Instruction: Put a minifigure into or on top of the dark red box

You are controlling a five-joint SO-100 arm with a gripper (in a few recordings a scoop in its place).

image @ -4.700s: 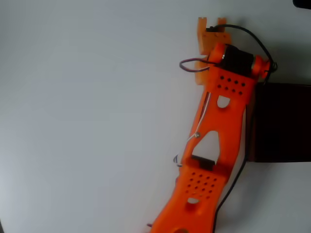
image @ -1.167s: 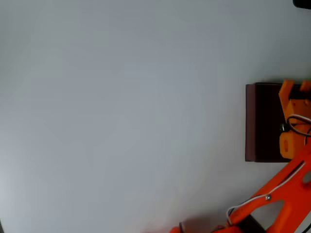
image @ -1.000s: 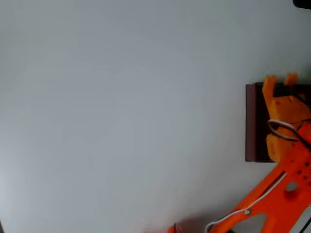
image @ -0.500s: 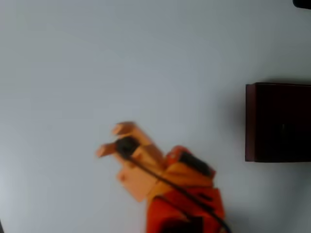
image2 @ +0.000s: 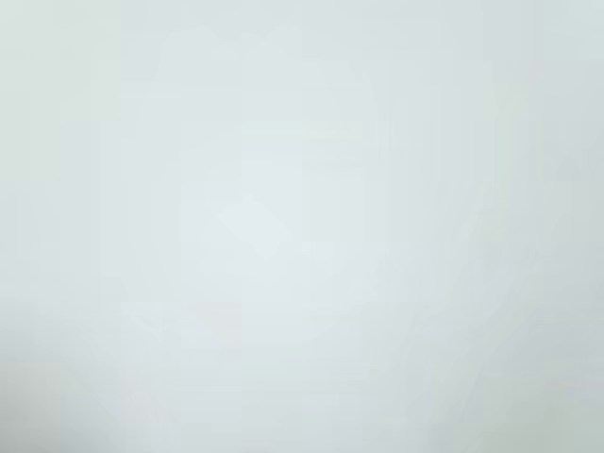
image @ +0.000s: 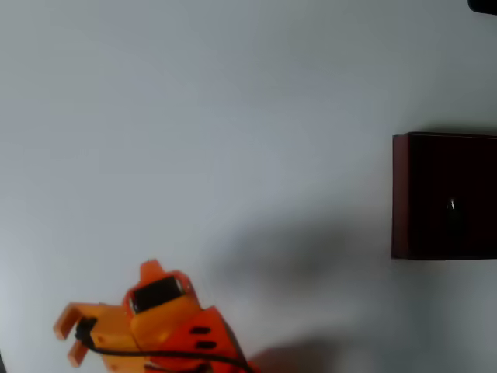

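Fingers apart, holding nothing.
My fingers (image: 64,339) hover over bare bench (image: 194,140), lower left overhead, well apart from the dark red box (image: 444,196); faint speck inside.

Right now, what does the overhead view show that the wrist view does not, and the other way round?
The overhead view has the orange gripper at the lower left, fingers apart with nothing between them, and the dark red box at the right edge. Inside the box's near-black interior sits a faint small shape with a tiny bright glint; it is too dim to say it is the minifigure. The wrist view adds nothing of its own: a plain pale surface, blurred. Both share the pale white table.
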